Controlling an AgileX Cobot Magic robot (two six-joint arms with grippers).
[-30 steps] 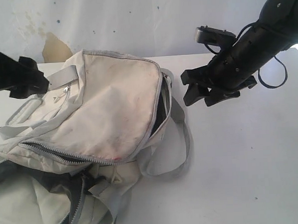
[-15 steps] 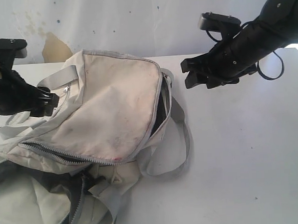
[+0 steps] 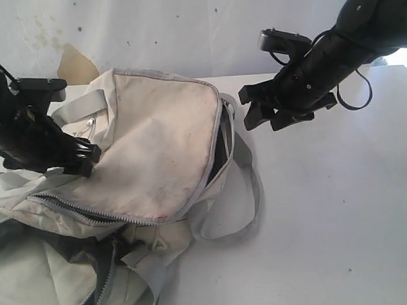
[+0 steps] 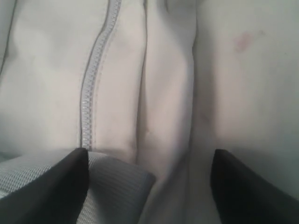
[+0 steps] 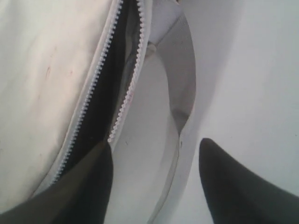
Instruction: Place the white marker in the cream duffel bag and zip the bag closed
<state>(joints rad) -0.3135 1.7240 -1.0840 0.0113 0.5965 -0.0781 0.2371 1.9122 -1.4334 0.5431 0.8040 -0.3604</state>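
The cream duffel bag (image 3: 155, 141) lies slumped on the white table (image 3: 343, 207), filling the left half of it, with its stained panel facing up. My left end effector (image 3: 81, 159) hangs low over the bag's left side, released, fingers spread wide with nothing between them. From its wrist I see cream fabric just below, a closed grey zipper (image 4: 91, 84) running along it, a strip of grey webbing (image 4: 117, 186) by one finger and a faint pink stain (image 4: 242, 41). I cannot tell whether I touch the fabric.

My right end effector (image 3: 256, 109) hovers above the bag's right end, also released and empty. Below it the side zipper (image 5: 100, 93) gapes open on dark lining (image 5: 105, 107), and a grey strap (image 3: 250, 191) loops out onto the table beside the opening.
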